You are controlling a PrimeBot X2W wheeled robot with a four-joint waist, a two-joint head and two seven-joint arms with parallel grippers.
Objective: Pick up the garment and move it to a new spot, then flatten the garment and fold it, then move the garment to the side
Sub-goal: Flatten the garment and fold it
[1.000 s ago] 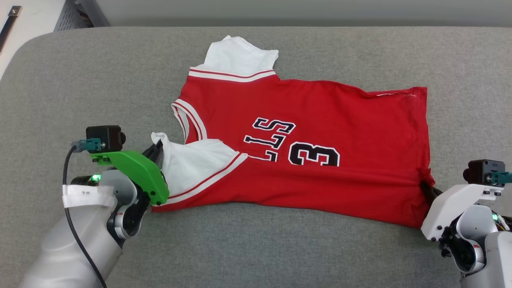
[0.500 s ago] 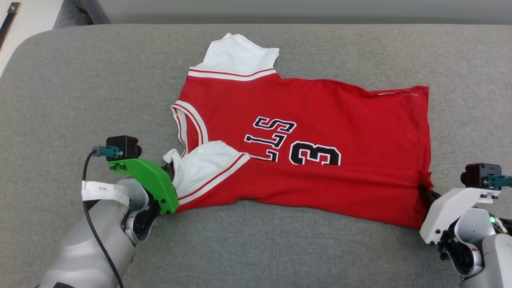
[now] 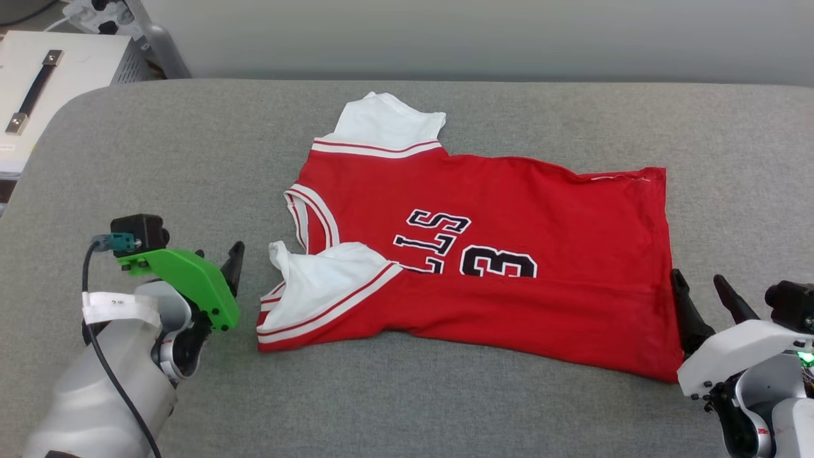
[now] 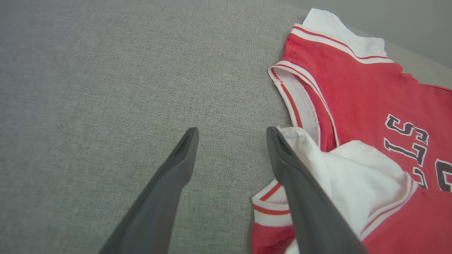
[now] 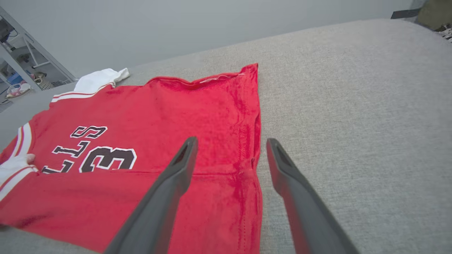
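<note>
Grey fabric-covered desk (image 3: 445,407) with a rounded far-left corner, set before a plain pale wall (image 3: 445,32).

Garment (image 3: 521,210): red jersey-style shirt at mid-desk, lying flat and sideways, with the neck toward the robot's left and the hem toward its right. White short sleeves with red-and-white striped trim at the neck and armholes. Far sleeve spread flat, away from the robot. Near sleeve folded up onto the chest, with a crumpled white tip near the neck opening. Black, white-outlined lettering on the chest, reading sideways: an "S", two "L"-like strokes and a "3".

Near side of the lettering hidden under the folded sleeve and cut along a crease across the red cloth. Rest of the word unreadable.

Left fingers (image 3: 234,264), spread wide and holding nothing, low over bare desk just left of the near sleeve. A gap to the cloth in the head view. In the left wrist view, one of them (image 4: 300,190) overlaps the white sleeve.

Right fingers (image 3: 687,315), likewise spread and empty, at the near hem corner. In the right wrist view, one (image 5: 166,190) over red cloth and the other over grey desk; contact with the hem impossible to tell.

Green camera mount (image 3: 184,280), black cable (image 3: 95,331) and white label (image 3: 117,305) on the left arm; white mount (image 3: 731,356) on the right. White cabinet with a black handle (image 3: 38,89) beyond the desk's far-left corner.
</note>
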